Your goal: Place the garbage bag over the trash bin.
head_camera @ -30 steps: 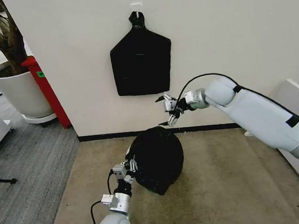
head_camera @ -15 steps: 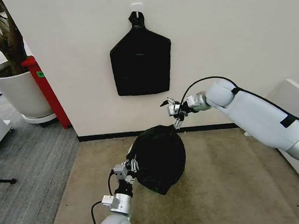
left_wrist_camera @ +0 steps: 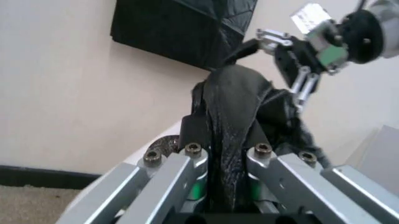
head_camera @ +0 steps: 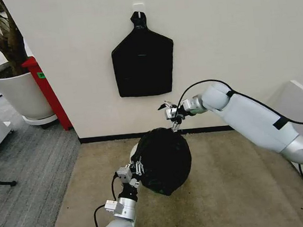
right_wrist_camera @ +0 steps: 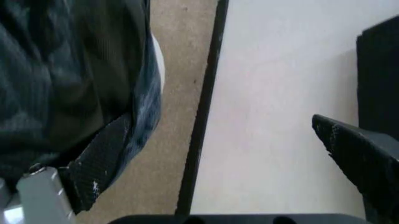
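Jaws first: the left gripper (head_camera: 137, 169) is clamped tight on a pinched fold of the garbage bag (head_camera: 164, 159) at its near-left side, and in the left wrist view you can see the black plastic squeezed between both fingers (left_wrist_camera: 177, 172). The right gripper (head_camera: 172, 115) has its fingers spread wide with nothing between them, hanging just above the far top of the bag, close to the wall.

Going big to small from there. The white wall (head_camera: 230, 43) fills the far side, with a flat smooth black bundle (head_camera: 143, 62) hanging on it from a narrow knotted neck, above the bag and well clear of it. Far left there's a big white plant pot (head_camera: 19, 92) with a plant trunk growing out of it, and a red stand right beside it. The floor under the action is a tan carpet (head_camera: 238, 191).

The garbage bag is in the middle of the floor, draped like a crinkly black dome over the trash bin (head_camera: 134, 149). The bin is almost totally covered; just a sliver of white shows at the bag's far-left edge, and a bit of white rim (right_wrist_camera: 158, 60) peeks out in the right wrist view. Can't tell what's inside the bin, the bag hides it all.
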You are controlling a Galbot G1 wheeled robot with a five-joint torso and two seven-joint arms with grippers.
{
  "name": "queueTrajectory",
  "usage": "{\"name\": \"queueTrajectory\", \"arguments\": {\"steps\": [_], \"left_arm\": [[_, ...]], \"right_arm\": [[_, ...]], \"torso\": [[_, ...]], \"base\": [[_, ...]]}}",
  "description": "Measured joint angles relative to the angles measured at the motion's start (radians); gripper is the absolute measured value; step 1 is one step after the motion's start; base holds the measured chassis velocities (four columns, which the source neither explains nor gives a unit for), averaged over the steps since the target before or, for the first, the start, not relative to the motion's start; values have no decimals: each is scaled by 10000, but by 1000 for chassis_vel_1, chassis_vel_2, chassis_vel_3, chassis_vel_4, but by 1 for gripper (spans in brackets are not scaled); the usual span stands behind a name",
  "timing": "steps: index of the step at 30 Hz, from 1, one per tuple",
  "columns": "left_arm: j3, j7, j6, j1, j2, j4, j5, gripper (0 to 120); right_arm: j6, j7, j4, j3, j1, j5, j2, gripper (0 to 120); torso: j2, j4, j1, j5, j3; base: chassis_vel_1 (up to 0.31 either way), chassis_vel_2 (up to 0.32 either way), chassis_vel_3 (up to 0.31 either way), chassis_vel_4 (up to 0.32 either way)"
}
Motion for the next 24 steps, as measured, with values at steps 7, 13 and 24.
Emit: {"name": "queueTrajectory", "arguments": {"steps": [7, 13, 24], "left_arm": [[22, 46, -69, 82, -16, -16, 70, 5], [-7, 36, -79, -20, 4, 68, 29, 5], [-168, -154, -82, -306, -2, 526, -182, 5]], "right_arm": [[92, 6, -343, -87, 93, -223, 498, 100], [104, -4, -268, -77, 232, -153, 382, 100], [-8, -122, 662, 481, 118, 290, -510, 100]], "torso": [[1, 1, 0, 1, 0], [1, 0, 0, 2, 0], [1, -1, 0, 2, 0]], "base": [[0, 0, 0, 0], [0, 0, 0, 0], [0, 0, 0, 0]]}}
